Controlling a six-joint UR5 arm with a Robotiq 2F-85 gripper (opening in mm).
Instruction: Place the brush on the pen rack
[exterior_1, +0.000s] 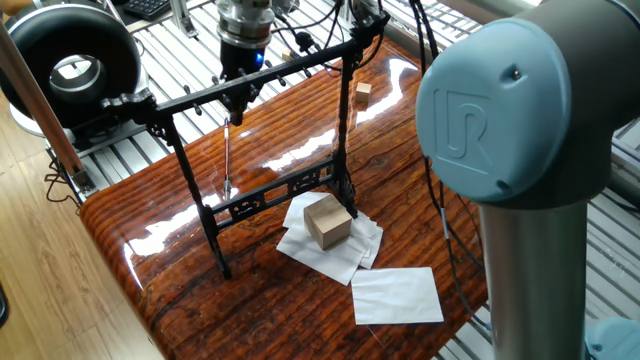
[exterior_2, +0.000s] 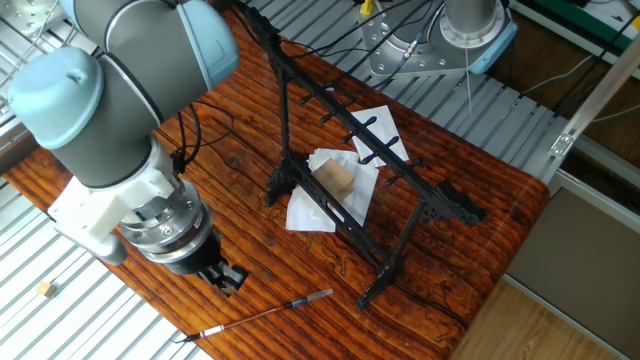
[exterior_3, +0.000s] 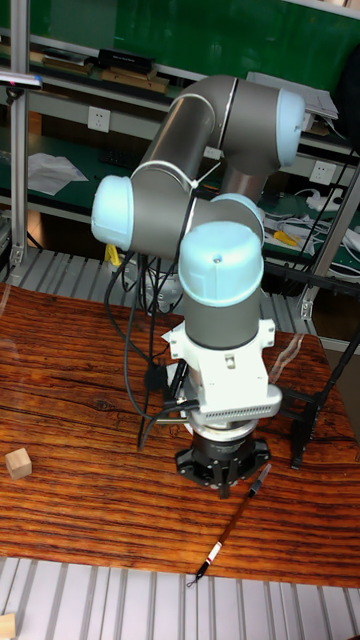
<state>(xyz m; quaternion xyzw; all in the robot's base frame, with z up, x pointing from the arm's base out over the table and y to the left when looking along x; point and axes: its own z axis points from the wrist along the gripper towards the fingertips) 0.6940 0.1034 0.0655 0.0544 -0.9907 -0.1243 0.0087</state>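
**Brush flat on the table, gripper empty beside it**

Working left to right in the other fixed view, you have the gripper (exterior_2: 224, 277) hanging low over the near edge of the wooden table (exterior_2: 470, 190); its dark fingers sit close together with nothing between them, though you cannot tell from any view whether the jaws are fully closed; just to its right lies the brush (exterior_2: 262, 313), flat on the wood and apart from the fingers. The brush is a very thin, straight, dark rod with a pale metallic end toward the rack and a short white band near the other end (the tip itself is too fine to read); in the tall fixed view you see it (exterior_3: 231, 525) running diagonally from just beside the gripper (exterior_3: 226, 487) down toward the table edge. Further right stands the pen rack (exterior_2: 352, 141), a tall black frame, upright on its legs, with small pegs along the top bar and nothing hanging on them that you can make out here; between its legs lie white paper sheets (exterior_2: 374, 128) with a small wooden block (exterior_2: 336, 179) on them. In one fixed view you look through the rack (exterior_1: 262, 78) at the gripper (exterior_1: 237, 101) behind its top bar.
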